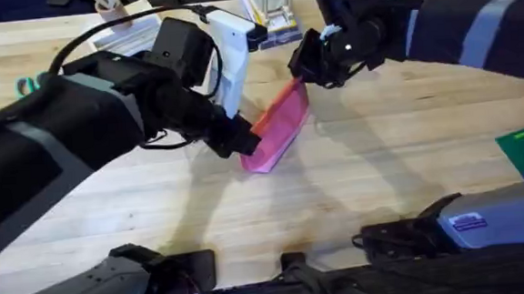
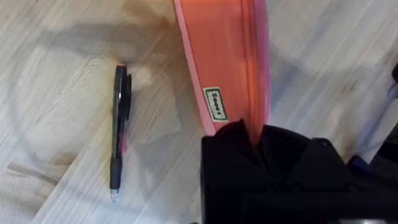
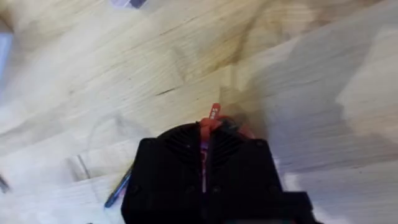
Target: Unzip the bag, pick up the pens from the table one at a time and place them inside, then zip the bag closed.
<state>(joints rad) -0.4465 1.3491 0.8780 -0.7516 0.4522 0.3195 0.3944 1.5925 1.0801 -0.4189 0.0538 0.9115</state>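
Look at the middle of the overhead frame: your pink pencil pouch (image 1: 279,128) is held above the light-wood table (image 1: 382,167) with its long axis running diagonally, one end toward the upper right and the other toward the lower left.

Your left gripper (image 1: 243,137) is pressed together on the lower-left end of the pouch. Its arm sweeps in from the left edge of the frame, large and dark, with the wrist angled down toward the centre. In the left wrist view you see the black fingers (image 2: 273,155) pinching the pouch's edge, just past a small white label (image 2: 215,104).

Your right gripper (image 1: 310,71) reaches in from the upper right and is pinched on the pouch's upper-right end. In the right wrist view a small red tab pokes out between its closed fingers (image 3: 180,149).

The black pen (image 2: 119,130) lies on the wood beside the pouch, roughly parallel to it and not touching.
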